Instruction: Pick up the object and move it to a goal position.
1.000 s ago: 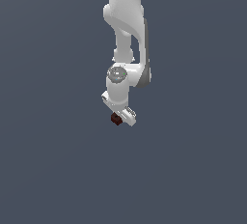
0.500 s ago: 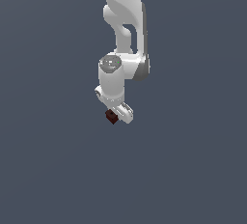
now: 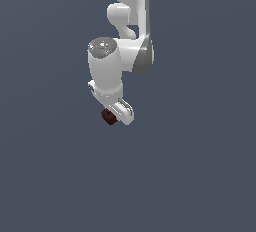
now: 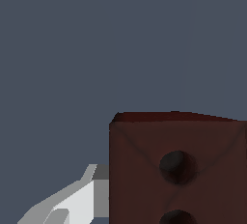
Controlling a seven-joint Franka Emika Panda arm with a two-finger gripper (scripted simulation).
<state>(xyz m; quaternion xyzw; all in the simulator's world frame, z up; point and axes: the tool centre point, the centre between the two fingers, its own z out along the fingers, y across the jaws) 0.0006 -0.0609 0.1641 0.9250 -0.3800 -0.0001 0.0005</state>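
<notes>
Since half a second ago the object (image 3: 107, 117) and the arm carrying it have drifted toward nine o'clock in the exterior view. It sits at the gripper (image 3: 114, 116) tip, pinched between closed jaws; in the wrist view its dark red-brown face with two round holes fills the lower right of the frame beside one pale finger (image 4: 77, 199). Held this way, it is probably in transit to the goal. No marker shows. Around it lies only flat slate-grey backdrop, with no table edge, shadow or wall visible.
</notes>
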